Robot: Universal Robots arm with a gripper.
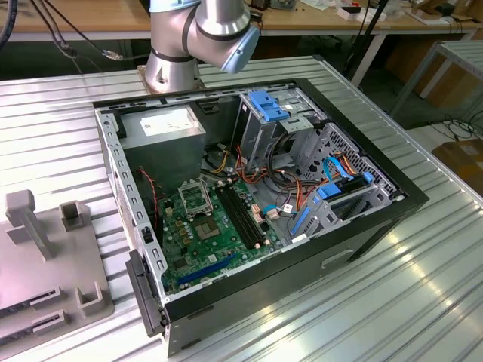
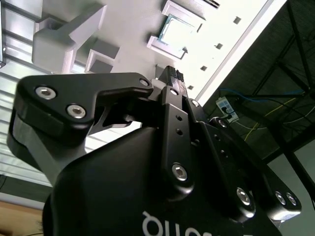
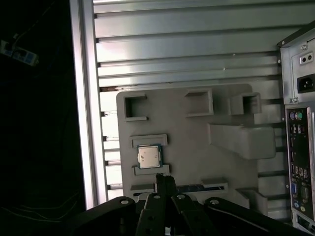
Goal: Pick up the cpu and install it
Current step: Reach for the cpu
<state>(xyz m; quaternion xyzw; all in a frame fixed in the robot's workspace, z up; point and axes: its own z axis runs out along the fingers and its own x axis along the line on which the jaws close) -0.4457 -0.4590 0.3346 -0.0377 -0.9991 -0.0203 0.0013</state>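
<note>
First wrist view: small flat silver-grey square cpu (image 3: 148,156) sat in an edge pocket of the grey plastic tray (image 3: 189,140);
Black gripper (image 3: 165,181): narrow, empty, near cpu;
Care: probably needed square centring.

One cpu (image 3: 148,156) and one grey fixture plate (image 3: 187,130) are counted. One open computer case (image 1: 355,241), one green motherboard (image 1: 198,243), one power supply (image 1: 162,124) and one robot arm (image 1: 198,34) are counted, the arm at the case's 11 o'clock in the exterior view.
</note>
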